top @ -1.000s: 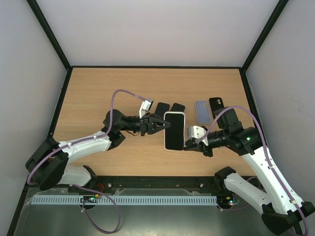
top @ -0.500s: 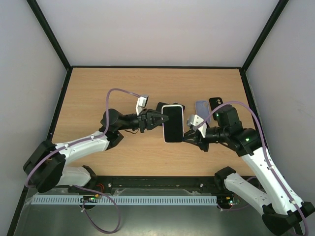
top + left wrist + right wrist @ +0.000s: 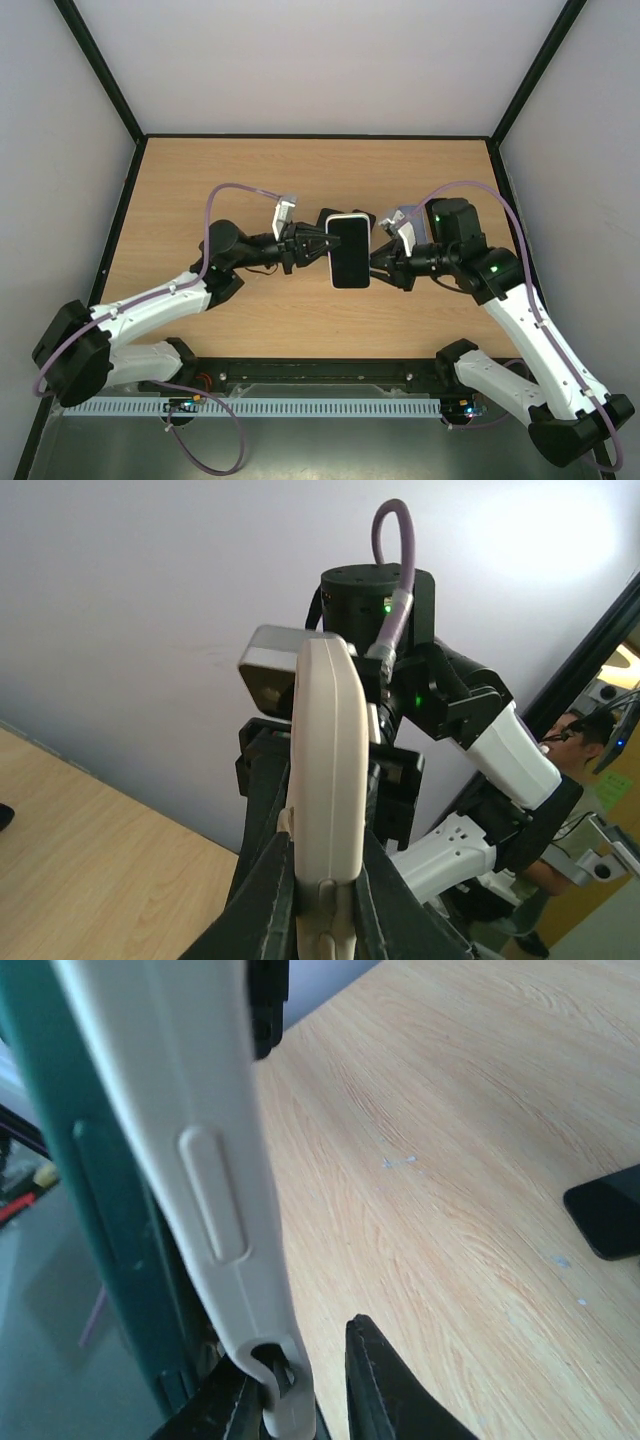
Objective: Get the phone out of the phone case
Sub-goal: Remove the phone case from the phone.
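You had the black-screened phone (image 3: 349, 252) partly out of its cream-white plastic phone case (image 3: 330, 770), the pale rim framing the dark glass on all four sides in the top view. The pair was lifted off the light wooden surface (image 3: 200, 190), over its middle and about midway between the left and right edges, with the screen facing up toward the overhead camera. Your left tool (image 3: 320, 247) reached in from the left and pinched the phone and case across their thickness at the left long side. In the left wrist view its two black fingers (image 3: 262, 900) pressed against both faces of the case, whose rounded edge stood up between them. Your right tool (image 3: 377, 263) came in from the right, level with the lower part of the right long side. In the right wrist view a corner of the case sat between its fingers (image 3: 385, 1390), and the raised side button of the case showed above them. A sliver of gap showed beside one finger, so I cannot tell whether that tool was clamped on the case or only straddling it. A dark flat slab (image 3: 326, 214) lay on the surface just past the phone's far end, partly hidden by it.
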Motion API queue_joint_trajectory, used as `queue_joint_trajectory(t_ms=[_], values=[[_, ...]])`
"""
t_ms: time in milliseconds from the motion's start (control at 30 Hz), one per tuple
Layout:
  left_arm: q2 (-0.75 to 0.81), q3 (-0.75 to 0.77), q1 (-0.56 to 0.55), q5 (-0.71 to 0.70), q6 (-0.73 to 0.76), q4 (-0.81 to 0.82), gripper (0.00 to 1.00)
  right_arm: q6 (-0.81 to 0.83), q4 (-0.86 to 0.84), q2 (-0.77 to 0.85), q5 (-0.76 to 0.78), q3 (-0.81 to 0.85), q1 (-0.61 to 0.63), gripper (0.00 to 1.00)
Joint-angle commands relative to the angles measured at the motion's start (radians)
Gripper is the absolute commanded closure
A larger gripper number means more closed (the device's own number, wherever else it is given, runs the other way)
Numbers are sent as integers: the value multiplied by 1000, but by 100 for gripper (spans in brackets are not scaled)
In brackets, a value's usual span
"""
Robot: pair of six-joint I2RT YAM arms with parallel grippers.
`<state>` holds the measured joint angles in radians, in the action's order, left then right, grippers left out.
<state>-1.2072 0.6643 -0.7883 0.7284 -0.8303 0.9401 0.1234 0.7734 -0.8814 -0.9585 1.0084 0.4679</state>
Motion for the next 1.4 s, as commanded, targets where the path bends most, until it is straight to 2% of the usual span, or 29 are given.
queue_joint_trajectory(t_ms=[0, 200, 333, 400, 467, 567, 633, 700, 900, 967, 1100, 1233, 1367], values=[[20, 8, -80, 101, 52, -209, 98, -148, -355, 6, -70, 90, -3, 82], [22, -17, -80, 78, 67, -233, 98, -274, -484, 27, -289, 46, -3, 83], [19, -5, -71, 56, 87, -273, 98, -318, -524, 30, -380, 42, -3, 82], [11, 0, -62, 49, 88, -278, 98, -323, -523, 33, -399, 44, -3, 87], [6, 10, -48, 33, 85, -289, 98, -336, -520, 41, -399, 39, -3, 97], [15, 37, -15, -31, 95, -351, 98, -364, -502, 60, -359, 8, -3, 98], [26, 91, 2, -151, 141, -482, 96, -383, -472, 79, -270, -18, -3, 98], [42, 154, -6, -322, 202, -612, 90, -432, -455, 95, -173, -60, -3, 98], [108, 184, -20, -636, 216, -686, 54, -683, -521, 179, -12, -278, -5, 98], [142, 174, -37, -742, 206, -698, 52, -719, -496, 200, 65, -320, -6, 98], [199, 166, -73, -859, 213, -730, 49, -776, -524, 207, 124, -409, -19, 98], [194, 143, -134, -971, 245, -761, 49, -823, -521, 226, 259, -466, -47, 98], [142, 148, -341, -1366, 271, -831, 45, -806, -499, 193, 335, -491, -75, 98]])
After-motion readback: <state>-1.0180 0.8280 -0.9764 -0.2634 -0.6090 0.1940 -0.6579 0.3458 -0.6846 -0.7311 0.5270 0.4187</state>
